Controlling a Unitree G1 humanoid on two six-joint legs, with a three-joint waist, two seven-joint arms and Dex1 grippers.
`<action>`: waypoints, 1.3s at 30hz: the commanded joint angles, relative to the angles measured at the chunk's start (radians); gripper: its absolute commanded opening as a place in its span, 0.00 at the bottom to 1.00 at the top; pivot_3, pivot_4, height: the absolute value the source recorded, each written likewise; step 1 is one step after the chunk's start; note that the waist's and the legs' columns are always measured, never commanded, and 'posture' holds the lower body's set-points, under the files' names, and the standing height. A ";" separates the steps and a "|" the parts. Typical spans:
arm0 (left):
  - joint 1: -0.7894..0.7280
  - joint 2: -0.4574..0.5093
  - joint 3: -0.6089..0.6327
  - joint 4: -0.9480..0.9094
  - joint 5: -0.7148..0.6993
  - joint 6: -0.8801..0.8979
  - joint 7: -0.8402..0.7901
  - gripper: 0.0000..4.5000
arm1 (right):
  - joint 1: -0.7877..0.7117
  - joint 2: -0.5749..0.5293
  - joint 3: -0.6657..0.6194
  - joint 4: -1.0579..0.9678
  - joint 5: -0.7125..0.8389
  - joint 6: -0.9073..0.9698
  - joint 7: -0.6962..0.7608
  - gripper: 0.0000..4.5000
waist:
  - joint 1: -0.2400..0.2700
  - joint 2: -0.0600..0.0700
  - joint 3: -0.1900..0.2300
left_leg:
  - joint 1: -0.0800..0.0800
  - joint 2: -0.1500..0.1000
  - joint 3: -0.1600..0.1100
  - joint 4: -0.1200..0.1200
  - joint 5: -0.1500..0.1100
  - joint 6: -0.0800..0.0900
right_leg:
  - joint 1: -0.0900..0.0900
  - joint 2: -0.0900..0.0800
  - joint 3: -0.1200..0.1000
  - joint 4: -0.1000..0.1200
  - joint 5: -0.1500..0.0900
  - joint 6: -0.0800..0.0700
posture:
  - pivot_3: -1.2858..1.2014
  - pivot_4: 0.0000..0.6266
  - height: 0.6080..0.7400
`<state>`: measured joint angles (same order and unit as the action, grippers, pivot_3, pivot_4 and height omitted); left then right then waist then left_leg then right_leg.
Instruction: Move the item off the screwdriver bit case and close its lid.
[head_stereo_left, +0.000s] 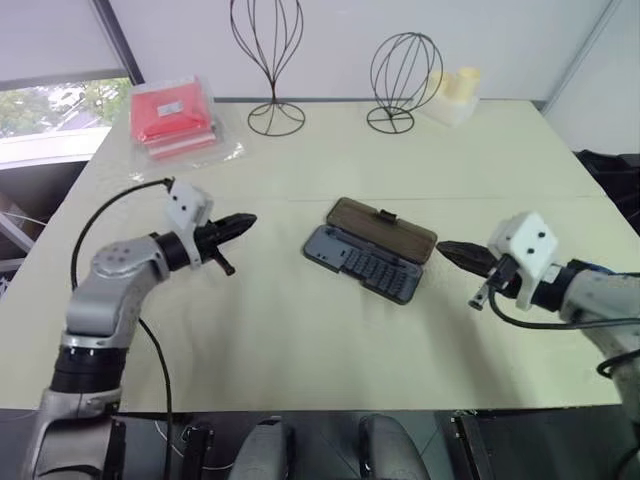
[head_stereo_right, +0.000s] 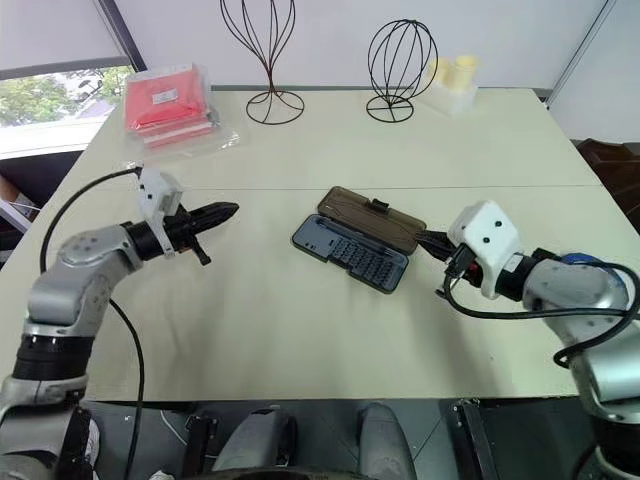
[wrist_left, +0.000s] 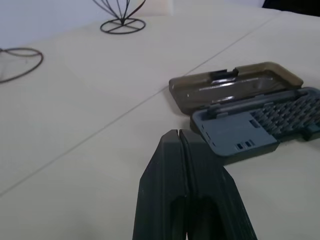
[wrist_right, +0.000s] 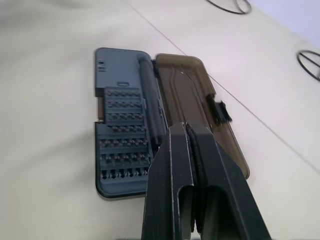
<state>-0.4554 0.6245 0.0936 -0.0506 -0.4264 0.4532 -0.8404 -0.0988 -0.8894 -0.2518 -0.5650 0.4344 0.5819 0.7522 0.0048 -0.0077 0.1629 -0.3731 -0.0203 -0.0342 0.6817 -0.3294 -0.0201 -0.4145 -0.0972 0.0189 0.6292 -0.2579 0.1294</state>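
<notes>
At the far left of the bench (head_stereo_left: 300, 340) lay a red packet (head_stereo_left: 172, 118), well apart from the work. The left gripper (head_stereo_left: 248, 220) hovered over bare bench, its fingers (wrist_left: 165, 170) pressed together and empty, pointing toward the screwdriver bit case (head_stereo_left: 362, 262) but well short of it. Two wire stands (head_stereo_left: 266, 60) stood along the far edge.

The case sat mid-bench, lying open. Its grey tray showed rows of bits (head_stereo_left: 378, 268), and the smoky lid (head_stereo_left: 385, 228) was folded flat on the far side, latch tab (head_stereo_left: 386, 215) up. Nothing rested on the tray or lid, so the item seemed to be off already, leaving the closing still to do. Which object had been the item could not be told.

The right gripper (head_stereo_left: 442, 247) hung just beside the case's right end, its fingers (wrist_right: 172, 165) also together and holding nothing.

The main risk was probably the case sliding. It looked light on a smooth bench, and a push under the flat lid with no bracing on the other side could skate or spin it instead of swinging the lid over. A lift near one corner might twist the lid so the latch missed, and a low approach could knock bits out of their slots.
</notes>
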 joint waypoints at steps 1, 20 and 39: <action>-0.033 0.013 0.010 0.024 -0.001 -0.021 -0.025 0.00 | -0.030 -0.020 -0.025 -0.046 0.035 0.022 0.012 0.01 | 0.000 0.000 0.000 | 0.000 0.000 0.000 0.000 0.000 0.000 | 0.000 0.000 0.000 0.000 0.000 0.000 | 0.52 0.24 1.00; -0.075 -0.040 -0.004 0.035 -0.005 0.002 -0.013 0.00 | -0.060 -0.007 0.000 -0.052 0.003 0.024 -0.020 0.01 | 0.004 -0.001 0.001 | -0.001 0.000 0.000 0.000 0.000 0.000 | -0.001 0.000 0.000 0.000 0.000 0.000 | 0.52 0.24 1.00; -0.152 -0.128 -0.055 0.133 0.040 -0.045 0.034 0.00 | -0.237 0.089 0.161 0.192 -0.159 -0.028 -0.130 0.40 | 0.002 -0.001 0.001 | 0.000 0.000 0.001 0.001 0.000 0.000 | 0.000 0.000 0.000 0.000 0.000 0.000 | 0.52 0.24 1.00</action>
<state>-0.5722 0.5025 0.0423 0.0763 -0.4014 0.4415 -0.8191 -0.2916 -0.8167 -0.1146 -0.4238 0.3110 0.5857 0.6414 0.0072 -0.0088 0.1636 -0.3737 -0.0204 -0.0326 0.6831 -0.3293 -0.0203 -0.4151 -0.0973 0.0192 0.6298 -0.2578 0.1295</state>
